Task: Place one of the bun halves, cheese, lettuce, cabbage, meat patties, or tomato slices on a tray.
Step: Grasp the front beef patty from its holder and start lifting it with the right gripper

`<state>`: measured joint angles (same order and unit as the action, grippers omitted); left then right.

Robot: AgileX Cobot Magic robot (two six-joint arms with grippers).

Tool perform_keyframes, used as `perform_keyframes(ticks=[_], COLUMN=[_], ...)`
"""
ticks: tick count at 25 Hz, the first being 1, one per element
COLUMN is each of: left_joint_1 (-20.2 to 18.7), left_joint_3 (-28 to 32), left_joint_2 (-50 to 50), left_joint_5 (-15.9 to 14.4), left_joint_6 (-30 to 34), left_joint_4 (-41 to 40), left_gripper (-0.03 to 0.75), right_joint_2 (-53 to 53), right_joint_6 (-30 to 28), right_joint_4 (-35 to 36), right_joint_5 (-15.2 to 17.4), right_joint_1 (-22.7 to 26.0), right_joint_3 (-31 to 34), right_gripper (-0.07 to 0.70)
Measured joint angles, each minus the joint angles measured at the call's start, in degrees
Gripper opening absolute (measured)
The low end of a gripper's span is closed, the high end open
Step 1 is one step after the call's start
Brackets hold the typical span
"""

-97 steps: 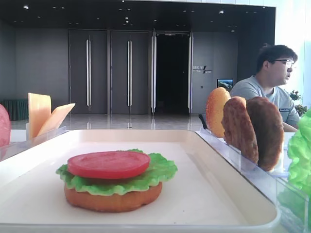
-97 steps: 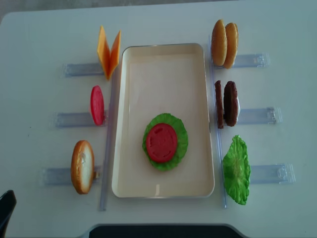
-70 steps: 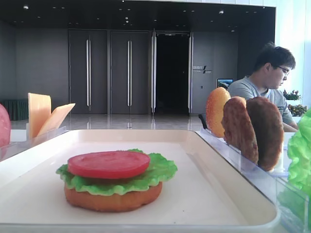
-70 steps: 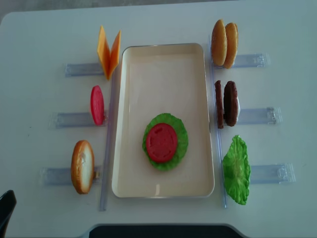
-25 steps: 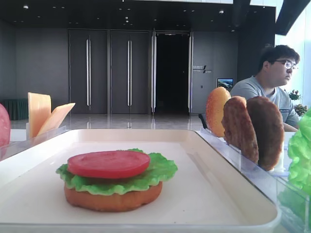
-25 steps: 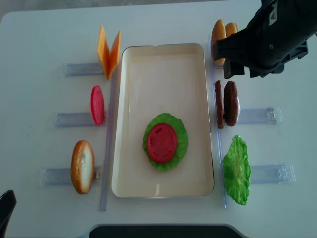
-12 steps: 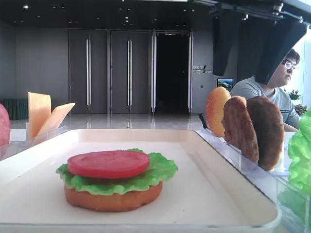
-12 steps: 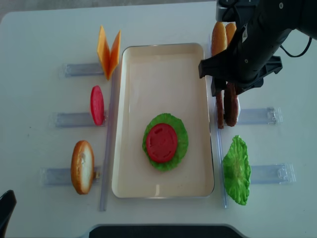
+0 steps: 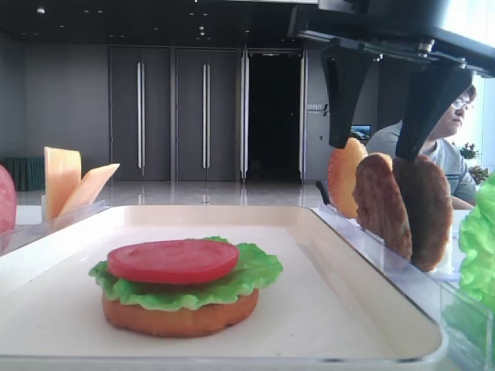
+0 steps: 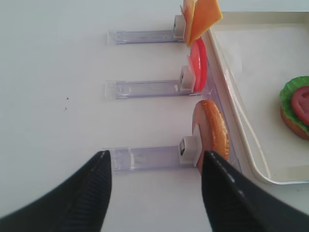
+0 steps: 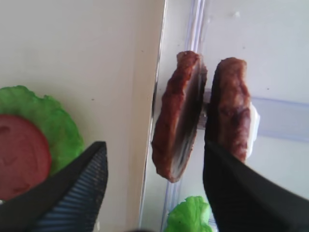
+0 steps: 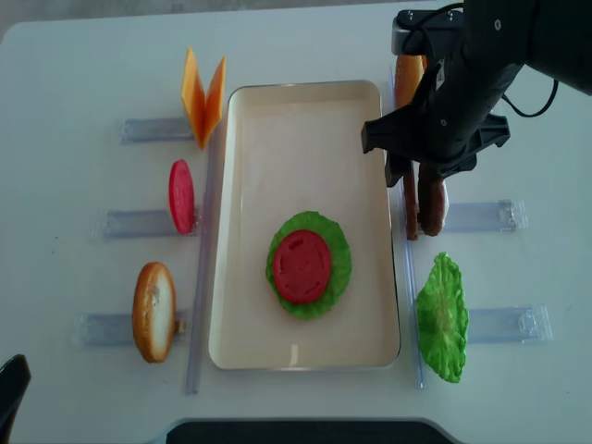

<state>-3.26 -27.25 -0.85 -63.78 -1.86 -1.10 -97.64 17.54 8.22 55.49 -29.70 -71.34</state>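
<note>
Since a moment ago, right gripper (image 11: pixel 154 188) has descended, fingers (image 11: pixel 72 193) spread wide, above two upright meat patties (image 11: pixel 178 116) edge-on beside the tray (image 12: pixel 305 139). Left gripper (image 10: pixel 154 193), open too, hangs far off.

We see bright, even light from above on the white table (image 12: pixel 83 55), with only soft, small shadows. In the low side view, the room behind is dark and the window at the right glows almost white. Up close, the right gripper's fingers (image 11: pixel 63 193) look blurry and dark, and the green leaf (image 9: pixel 481 239) at the edge looks fuzzy.
</note>
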Motion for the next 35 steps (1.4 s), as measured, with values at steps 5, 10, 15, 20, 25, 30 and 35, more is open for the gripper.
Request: perform_keyframes(ticks=[5,10,15,20,25,30,35], left_joint_1=[0.00,0.00,0.00,0.00,0.00,0.00,0.00], left_joint_3=[0.00,0.00,0.00,0.00,0.00,0.00,0.00], left_joint_2=[0.00,0.00,0.00,0.00,0.00,0.00,0.00], left_joint_5=[0.00,0.00,0.00,0.00,0.00,0.00,0.00], left_joint_6=[0.00,0.00,0.00,0.00,0.00,0.00,0.00], left_joint_4=[0.00,0.00,0.00,0.00,0.00,0.00,0.00], left_gripper=[0.452,0.452,0.452,0.452,0.452,0.452,0.452], right_joint_2=[-0.92,-0.98,-2.95,-4.78,-5.41,-5.41,-5.41], right_joint_6=[0.00,0.00,0.00,0.00,0.00,0.42,1.20], right_joint_4=[0.00,-0.05,0.00,0.00,-0.27,-1.82,-2.99], right_joint_5=[-0.25,-0.87,-0.96,-0.96,-1.10,-1.40,-1.21], right_joint_1=[0.00,0.00,0.00,0.00,0.00,0.00,0.00], right_joint_3=[0.00,0.00,-0.01,-0.06,-0.06,-0.06,-0.06], right_gripper=[0.415,0.415,0.415,0.415,0.386,0.262,0.142])
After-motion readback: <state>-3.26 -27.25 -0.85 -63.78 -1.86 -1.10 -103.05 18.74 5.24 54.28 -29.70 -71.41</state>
